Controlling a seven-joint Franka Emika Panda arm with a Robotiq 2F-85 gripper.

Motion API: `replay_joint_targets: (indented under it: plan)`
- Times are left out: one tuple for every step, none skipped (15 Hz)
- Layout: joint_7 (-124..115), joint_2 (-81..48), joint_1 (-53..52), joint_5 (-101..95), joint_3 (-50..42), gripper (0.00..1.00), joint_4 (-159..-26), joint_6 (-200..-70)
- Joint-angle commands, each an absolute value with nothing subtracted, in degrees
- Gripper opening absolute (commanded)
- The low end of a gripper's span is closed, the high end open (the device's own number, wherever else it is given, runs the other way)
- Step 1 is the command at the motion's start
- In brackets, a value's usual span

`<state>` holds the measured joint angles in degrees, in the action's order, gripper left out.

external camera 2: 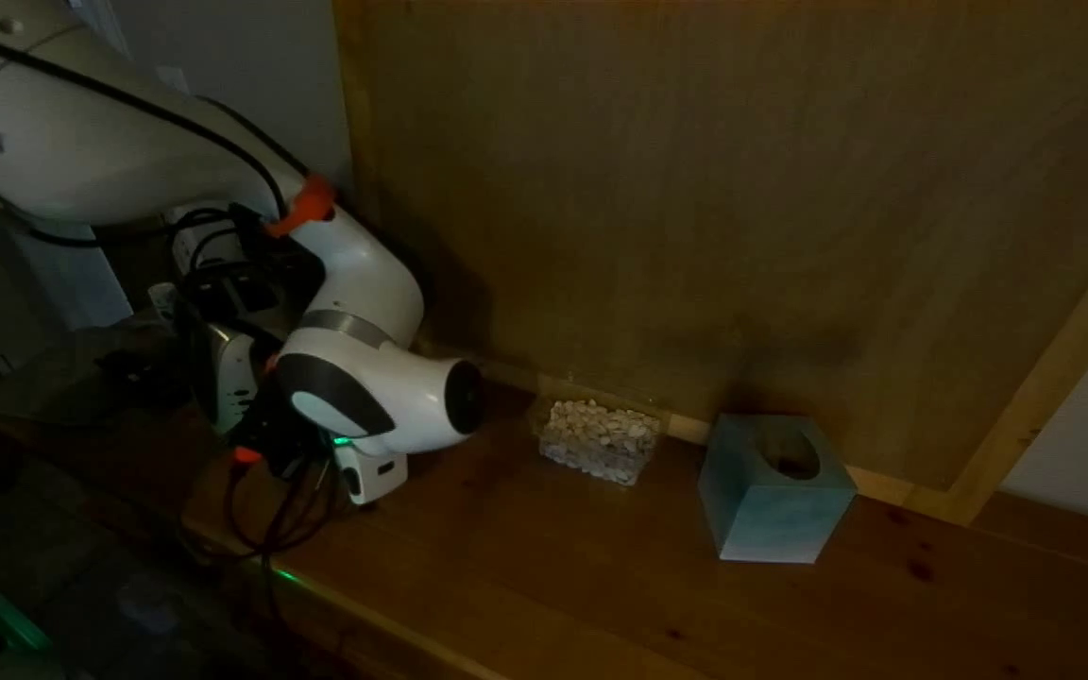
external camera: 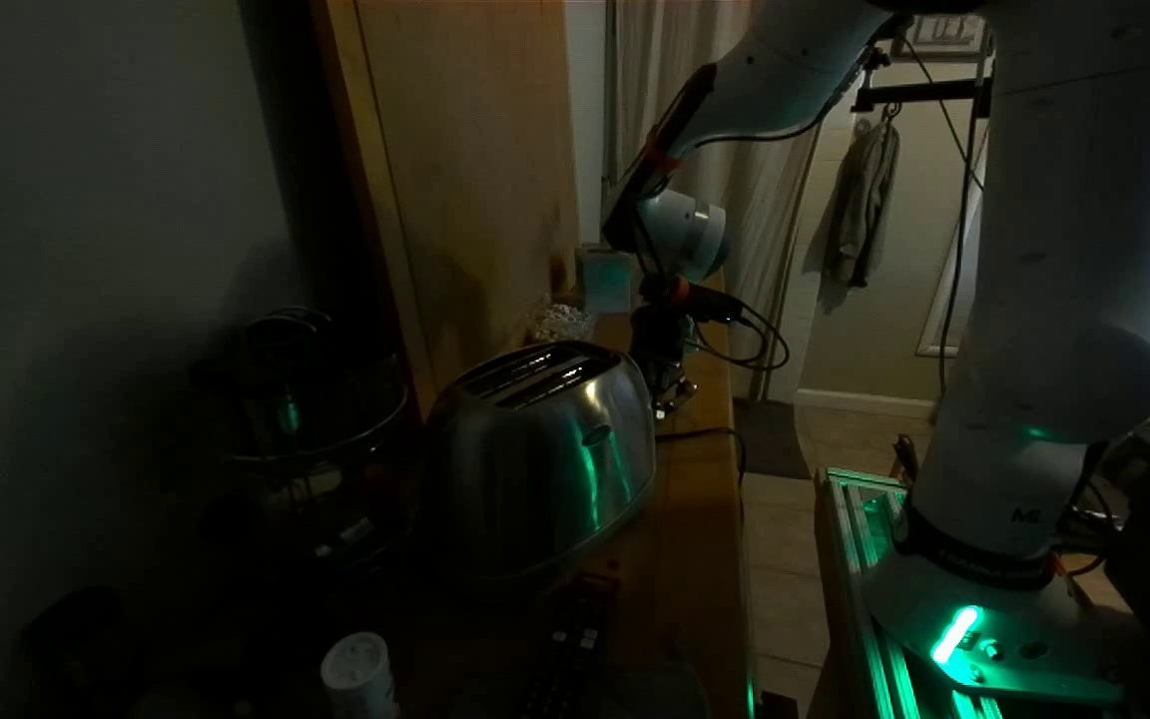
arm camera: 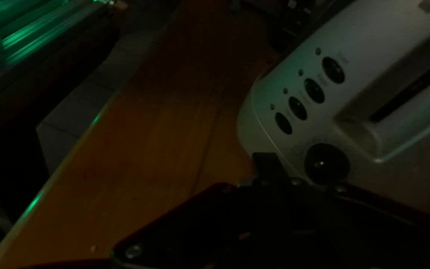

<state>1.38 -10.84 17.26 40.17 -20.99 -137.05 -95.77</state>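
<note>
A silver toaster point(external camera: 535, 479) with two slots stands on the wooden counter point(external camera: 690, 519). Its control end, with several dark oval buttons, a round black knob point(arm camera: 327, 163) and a lever slot, fills the right of the wrist view point(arm camera: 364, 45). My gripper point(arm camera: 269, 166) is shut, its dark fingertips together in front of the toaster's lower edge, just left of the knob. I see nothing held. In an exterior view the gripper point(external camera: 670, 399) is close beside the toaster's end; whether it touches cannot be told. In an exterior view the arm partly covers the toaster point(external camera 2: 234, 387) and hides the fingers.
A blue tissue box point(external camera 2: 775, 501) and a clear container of pale stones point(external camera 2: 596, 444) stand by the wooden panel. A white cylinder point(external camera: 357, 669), a dark remote point(external camera: 565, 639) and a dark wire rack point(external camera: 315, 449) are near the toaster. A cable lies on the counter. The room is dim.
</note>
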Motion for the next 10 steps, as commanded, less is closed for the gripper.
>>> replay_joint_targets:
  plan:
    - [-2.53,-2.91,15.51,31.73,-19.79,0.02,-139.74,-102.08]
    - [-3.17,-1.11,15.19,29.4,-19.31,0.25,-140.26,-103.57]
    - [-4.82,1.49,14.87,26.66,-18.79,0.27,-140.8,-104.44]
    - [-6.39,3.99,14.52,23.79,-18.09,0.31,-141.36,-104.91]
    - [-8.16,6.35,14.26,21.05,-17.33,0.38,-141.81,-105.41]
    - [-10.53,9.25,13.39,19.01,-15.71,0.44,-141.88,-105.29]
    - [-12.5,11.94,12.86,16.91,-14.23,0.52,-142.01,-104.94]
    - [-14.04,14.0,12.49,15.05,-12.77,0.58,-141.83,-104.49]
    - [-15.89,16.27,11.94,13.1,-10.98,0.65,-141.41,-103.54]
    - [-15.87,18.02,12.28,10.3,-10.11,0.73,-141.47,-103.07]
